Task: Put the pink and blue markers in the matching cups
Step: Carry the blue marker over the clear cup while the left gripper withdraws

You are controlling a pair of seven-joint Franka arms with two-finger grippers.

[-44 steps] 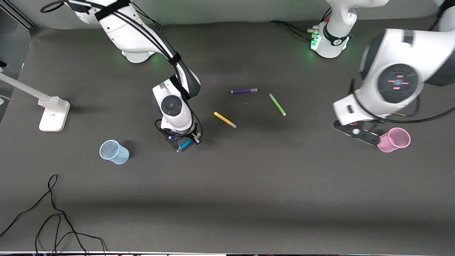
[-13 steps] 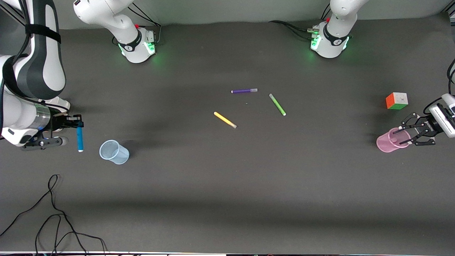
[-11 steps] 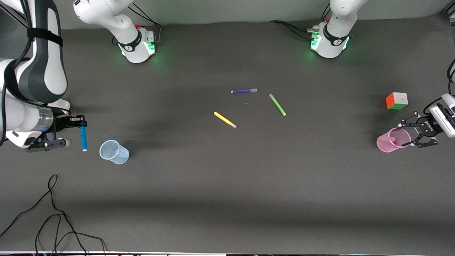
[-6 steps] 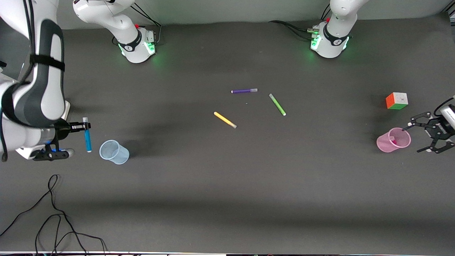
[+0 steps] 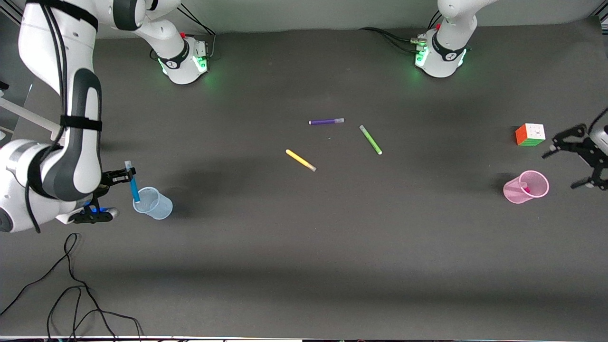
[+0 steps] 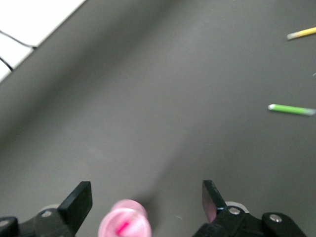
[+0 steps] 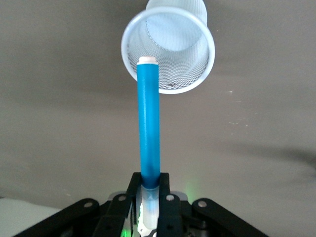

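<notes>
We see the right gripper [image 5: 124,176] near the table edge at the right arm's end, its fingers pinching the blue marker [image 5: 134,185] by its capped end. The marker hangs tilted, its lower tip at the rim of the pale blue cup [image 5: 153,203]; in the right wrist view the marker [image 7: 148,126] points at the cup's mouth [image 7: 170,49]. At the left arm's end, the left gripper [image 5: 577,157] hangs over the table edge with fingers spread wide and nothing between them. The pink cup [image 5: 526,187] stands just beside it with the pink marker [image 5: 526,188] inside. A colour cube [image 5: 530,134] sits near that edge. Purple [image 5: 326,121], green [image 5: 370,139] and yellow [image 5: 300,160] markers lie mid-table.
</notes>
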